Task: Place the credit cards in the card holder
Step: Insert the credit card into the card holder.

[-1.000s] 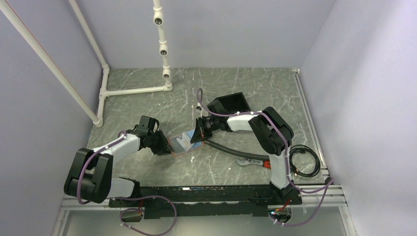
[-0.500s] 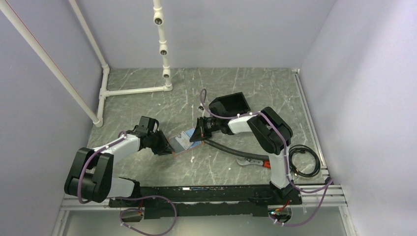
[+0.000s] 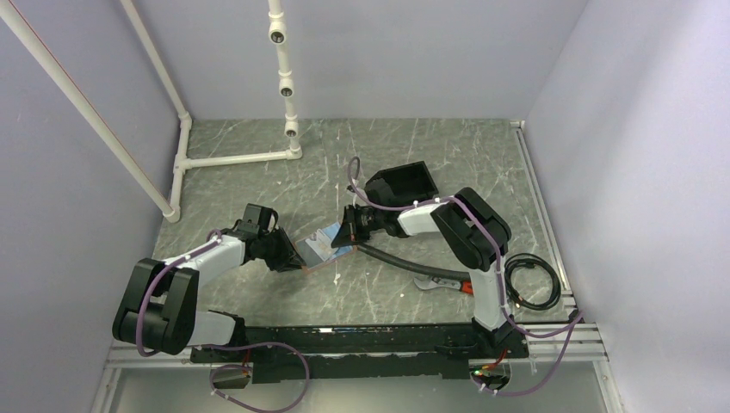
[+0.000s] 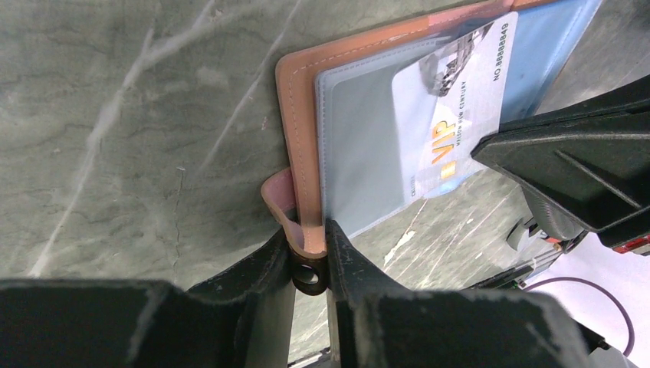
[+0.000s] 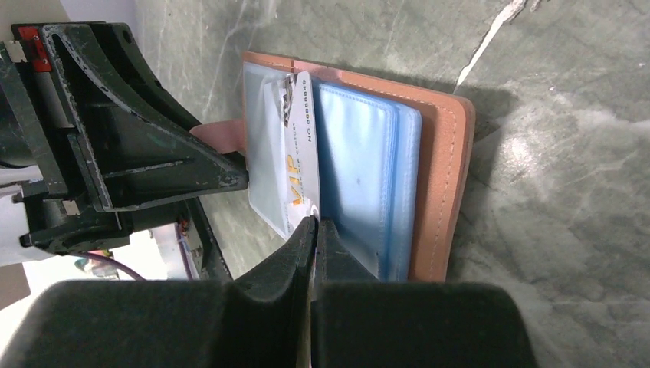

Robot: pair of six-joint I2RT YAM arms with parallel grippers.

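Pinching one tan-brown leather bifold card holder [image 4: 297, 130] by its edge over the table [image 4: 115, 115] is the left gripper [image 4: 310, 257]; right gripper [image 5: 314, 230] clamps one white plastic card [image 5: 301, 153], partly inside a clear sleeve [image 4: 360, 146].

Black box [image 3: 406, 181] and white pipe frame [image 3: 237, 159] stand on marbled table [image 3: 258, 288]

the tan leather card holder [image 4: 295, 115] is open, a pale vip card [image 4: 452, 115] slanted across its clear sleeves.

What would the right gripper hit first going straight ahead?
Likely the clear sleeves of the tan leather card holder; the right gripper, shut on a pale VIP card, points into them.
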